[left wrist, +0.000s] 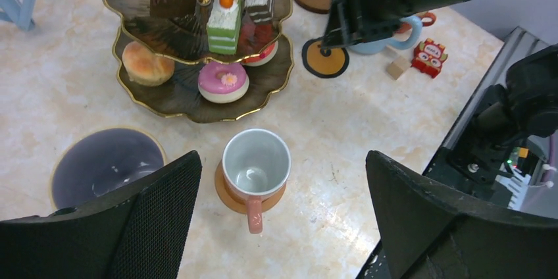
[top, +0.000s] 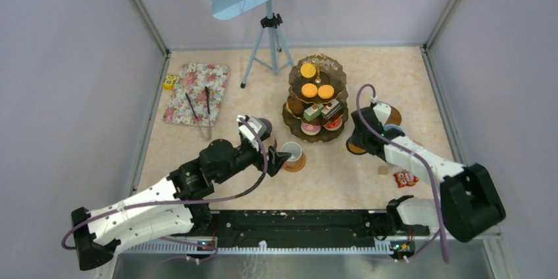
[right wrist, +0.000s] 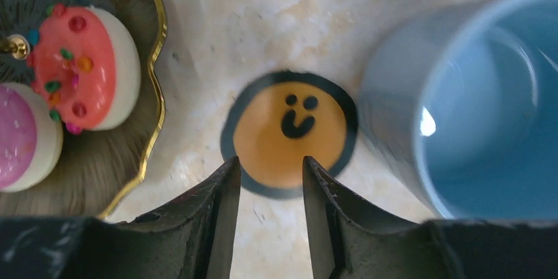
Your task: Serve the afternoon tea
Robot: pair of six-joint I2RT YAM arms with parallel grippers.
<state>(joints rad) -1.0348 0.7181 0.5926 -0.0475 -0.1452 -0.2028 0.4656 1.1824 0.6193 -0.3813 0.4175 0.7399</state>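
Right pincer (right wrist: 271, 164) first: its two dark fingers stand a narrow gap apart, and I see nothing clamped between them. It points down at the pale marbled bench (right wrist: 263, 16). Directly ahead of the tips lies the flat round orange coaster with a black rim and a smiley face (right wrist: 289, 131), its near rim showing through the gap between the fingers.

That is the relation my next move hangs on. The coaster lies flat and round, so it has no long axis to line up with. I judge that only its thin edge gives a hold, so the tips must come in low at the rim. Just to the coaster's right stands the large light blue mug (right wrist: 460, 108), close beside the disc but seemingly not on it. To the left is the gold scalloped rim of the dark tiered stand (right wrist: 154, 62), carrying its cakes.

The left pincer (top: 281, 160) is spread wide and holds nothing. It hovers over the small white mug (left wrist: 256, 164), which sits upright on a round brown coaster (left wrist: 227, 197) in front of the stand, with the lilac-white mug (left wrist: 108, 164) nearby. The orange coaster is far closer to the right arm, so I would leave it to that side.
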